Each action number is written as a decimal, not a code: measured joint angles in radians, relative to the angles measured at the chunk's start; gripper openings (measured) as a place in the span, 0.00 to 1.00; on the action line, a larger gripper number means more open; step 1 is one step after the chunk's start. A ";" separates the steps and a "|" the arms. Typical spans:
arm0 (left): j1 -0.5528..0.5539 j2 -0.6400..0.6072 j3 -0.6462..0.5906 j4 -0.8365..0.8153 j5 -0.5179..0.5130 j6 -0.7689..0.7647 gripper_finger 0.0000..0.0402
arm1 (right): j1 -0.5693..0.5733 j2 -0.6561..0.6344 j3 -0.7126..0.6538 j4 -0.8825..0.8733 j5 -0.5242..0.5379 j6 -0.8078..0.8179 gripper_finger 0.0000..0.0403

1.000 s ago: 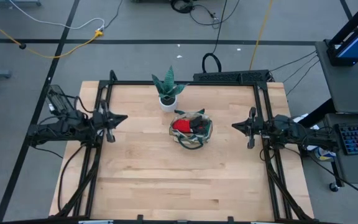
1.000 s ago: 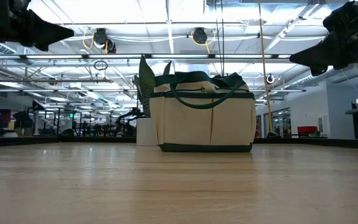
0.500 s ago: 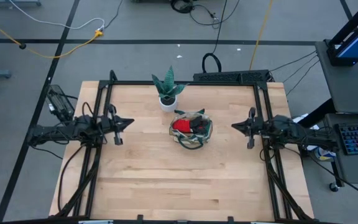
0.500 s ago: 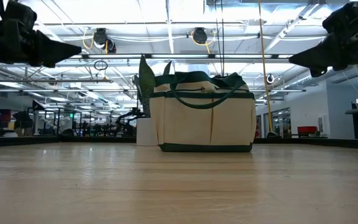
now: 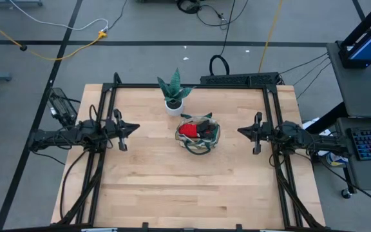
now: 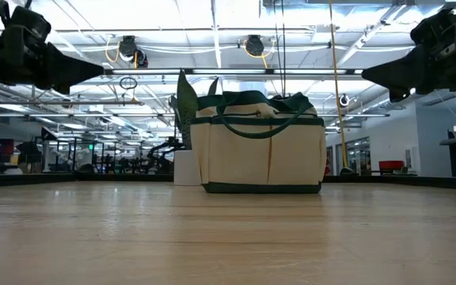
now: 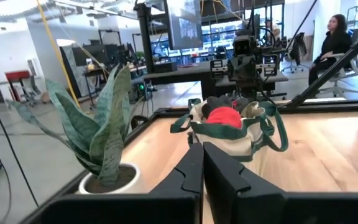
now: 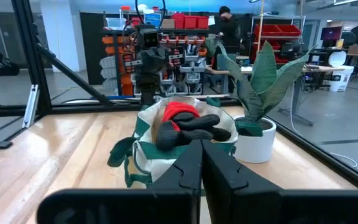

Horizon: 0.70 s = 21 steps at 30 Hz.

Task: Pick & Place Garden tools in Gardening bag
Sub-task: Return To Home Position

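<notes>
Bag (image 6: 260, 158): mid-table, slightly toward 12 o'clock; soft fabric that probably sags, best lifted by its loop handles.
Glove (image 5: 187, 129): on top inside the bag; limp, light, easy to pinch.
Plant (image 5: 173, 93): bag's 11 o'clock, just beside.
Left gripper (image 5: 133, 127): bag's 9 o'clock, well apart, clenched, empty.
Right gripper (image 5: 241, 131): 3 o'clock, well apart, clenched, empty.

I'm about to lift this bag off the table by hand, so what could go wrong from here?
The red-and-black glove lies heaped at the open mouth of the gardening bag; tilting the bag may spill it. The white plant pot stands close beside the bag, so a swing could topple it. The left gripper and right gripper, both shut, wait at the sides of the table.
</notes>
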 joint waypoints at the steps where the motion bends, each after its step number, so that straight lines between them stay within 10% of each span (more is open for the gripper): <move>1: 0.000 0.000 0.000 -0.005 0.000 -0.013 0.03 | 0.000 0.000 0.000 -0.001 0.000 0.000 0.01; 21: 0.000 0.000 0.001 -0.023 0.000 -0.045 0.09 | 0.000 0.000 -0.004 -0.006 0.004 0.051 0.01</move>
